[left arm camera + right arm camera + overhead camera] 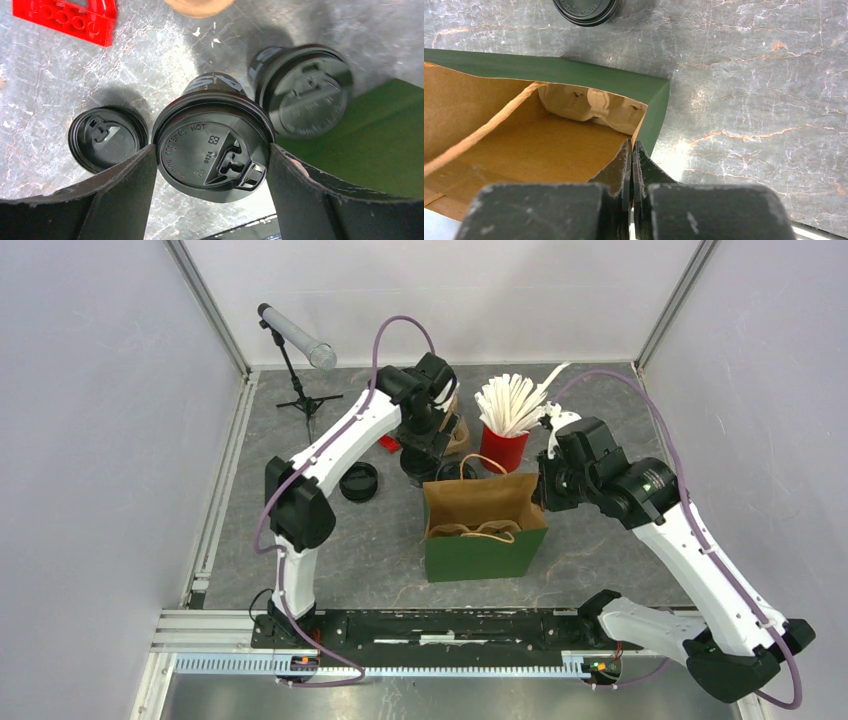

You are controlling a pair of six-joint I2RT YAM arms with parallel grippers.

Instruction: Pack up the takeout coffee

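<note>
Grasping a coffee for bagging.
Lidded cup (200, 150) sits between the wide left jaws, gripped; right jaws pinch the bag (574, 75) rim; next: carry it to the bag.

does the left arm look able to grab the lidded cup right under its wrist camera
Probably yes: the left gripper has a finger on each side of the lidded cup with nothing between. The second cup and the loose lid sit off to the sides. The fingers already grip it.

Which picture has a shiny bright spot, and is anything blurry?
Right wrist view: glare on the marble tabletop beside the green bag. Left wrist view: middle cup sharp, the lidded cup beside it blurry. Top view: even light, soft shadows.
</note>
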